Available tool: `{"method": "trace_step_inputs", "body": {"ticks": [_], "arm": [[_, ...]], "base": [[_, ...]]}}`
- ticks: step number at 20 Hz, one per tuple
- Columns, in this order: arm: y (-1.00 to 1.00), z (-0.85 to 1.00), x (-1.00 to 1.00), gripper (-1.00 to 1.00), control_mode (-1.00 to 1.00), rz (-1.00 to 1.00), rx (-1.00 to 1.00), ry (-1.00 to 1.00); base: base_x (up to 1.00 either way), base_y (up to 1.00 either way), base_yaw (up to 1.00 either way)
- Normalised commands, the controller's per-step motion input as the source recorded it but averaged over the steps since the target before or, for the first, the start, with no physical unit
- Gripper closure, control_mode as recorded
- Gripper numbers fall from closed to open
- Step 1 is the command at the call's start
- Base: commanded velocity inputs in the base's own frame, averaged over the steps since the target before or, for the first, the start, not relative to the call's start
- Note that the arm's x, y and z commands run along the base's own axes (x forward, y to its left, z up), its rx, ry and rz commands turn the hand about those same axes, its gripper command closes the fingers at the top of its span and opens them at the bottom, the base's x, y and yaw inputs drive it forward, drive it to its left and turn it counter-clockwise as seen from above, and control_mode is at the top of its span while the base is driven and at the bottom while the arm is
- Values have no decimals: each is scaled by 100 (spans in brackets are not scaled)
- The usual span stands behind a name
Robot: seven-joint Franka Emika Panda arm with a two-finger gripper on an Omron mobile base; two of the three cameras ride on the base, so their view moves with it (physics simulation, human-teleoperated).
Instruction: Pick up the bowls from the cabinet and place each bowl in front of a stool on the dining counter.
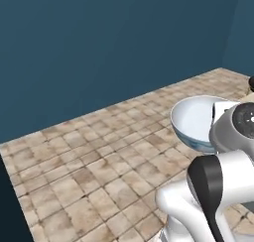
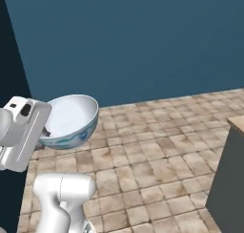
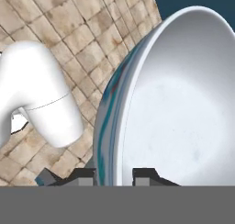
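The deep white bowl (image 1: 194, 121) with its blue painted pattern hangs in the air above the tiled floor, carried by its rim. My gripper (image 3: 114, 176) is shut on that rim, one finger inside the bowl (image 3: 179, 108) and one outside. From the right side the bowl (image 2: 70, 118) sits just beside my white hand, its opening facing up. The dining counter (image 2: 237, 123) shows as a light wood corner over a grey-green panel at the right edge. A dark round shape (image 1: 251, 83) at the right edge may be a stool seat. The red bowl and the cabinet are out of view.
A plain dark blue wall (image 2: 143, 41) runs behind the open tiled floor (image 1: 89, 161). My own white arm (image 1: 208, 196) fills the lower right of the left base view.
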Motion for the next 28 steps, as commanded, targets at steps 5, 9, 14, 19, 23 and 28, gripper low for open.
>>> {"method": "trace_step_inputs", "body": {"ticks": [5,9,14,19,23,28], "arm": [[0,0,0,100,100,0,0,0],[0,0,0,100,100,0,0,0],[0,0,0,100,100,0,0,0],[0,0,0,100,100,0,0,0],[0,0,0,100,100,0,0,0],[0,0,0,100,100,0,0,0]], "base": [[100,66,-40],[100,70,-42],[100,70,-44],[100,69,-46],[100,68,-46],[100,68,-46]]}}
